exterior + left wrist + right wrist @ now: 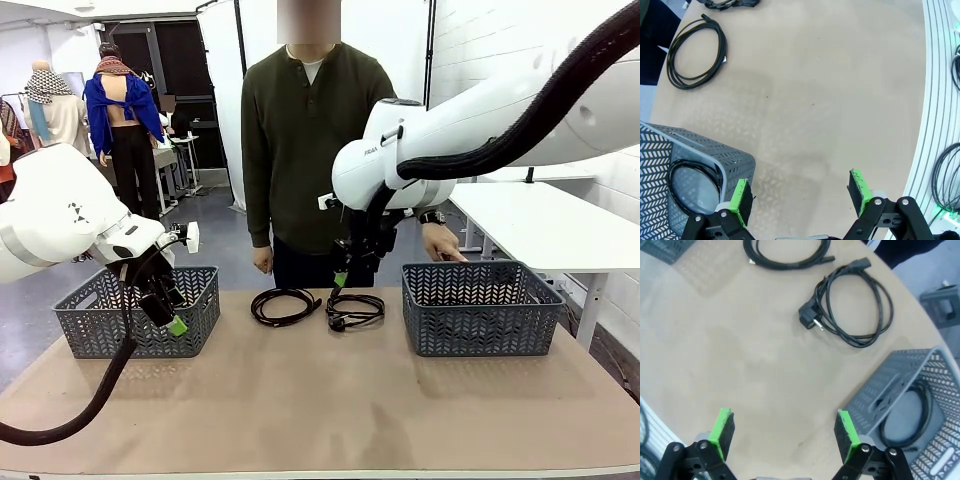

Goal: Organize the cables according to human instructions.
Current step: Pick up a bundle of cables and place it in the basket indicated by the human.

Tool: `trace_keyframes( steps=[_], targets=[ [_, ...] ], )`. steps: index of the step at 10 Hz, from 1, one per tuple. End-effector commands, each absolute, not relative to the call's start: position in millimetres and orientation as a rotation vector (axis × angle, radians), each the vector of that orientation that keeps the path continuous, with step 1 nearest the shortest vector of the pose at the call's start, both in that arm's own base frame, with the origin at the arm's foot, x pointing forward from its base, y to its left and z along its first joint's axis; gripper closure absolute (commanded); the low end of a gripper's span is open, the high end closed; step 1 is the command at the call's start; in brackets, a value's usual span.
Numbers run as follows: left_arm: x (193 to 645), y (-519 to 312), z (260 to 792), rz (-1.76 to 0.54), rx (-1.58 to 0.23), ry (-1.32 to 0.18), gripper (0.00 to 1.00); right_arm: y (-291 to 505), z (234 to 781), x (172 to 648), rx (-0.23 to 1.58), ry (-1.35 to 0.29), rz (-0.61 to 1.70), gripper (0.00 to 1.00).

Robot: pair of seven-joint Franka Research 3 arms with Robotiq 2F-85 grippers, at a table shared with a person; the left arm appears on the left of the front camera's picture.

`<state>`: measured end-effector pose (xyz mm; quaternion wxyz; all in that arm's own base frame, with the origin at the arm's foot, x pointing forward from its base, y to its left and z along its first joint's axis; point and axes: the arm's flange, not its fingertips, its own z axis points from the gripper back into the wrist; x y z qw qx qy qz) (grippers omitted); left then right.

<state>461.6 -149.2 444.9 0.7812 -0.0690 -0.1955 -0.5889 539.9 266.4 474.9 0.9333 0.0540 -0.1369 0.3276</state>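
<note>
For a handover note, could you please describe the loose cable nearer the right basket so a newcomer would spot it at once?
On the tan table, a grey left basket and right basket flank two coiled black cables. Yours is the right-hand coil, closer to the right basket. Unlike its neighbour, it ends in a chunky angled plug.
</note>
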Motion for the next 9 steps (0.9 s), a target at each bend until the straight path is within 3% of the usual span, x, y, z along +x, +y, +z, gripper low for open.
trace_keyframes(
  steps=[1,9],
  targets=[
    [462,-150,448,-1.273,-0.154,-0.415,0.0,263,479,536,0.106,-0.293,0.67,0.0],
    [462,-150,448,-1.273,-0.154,-0.415,0.0,271,478,549,0.103,-0.28,0.623,0.0]
  ],
)
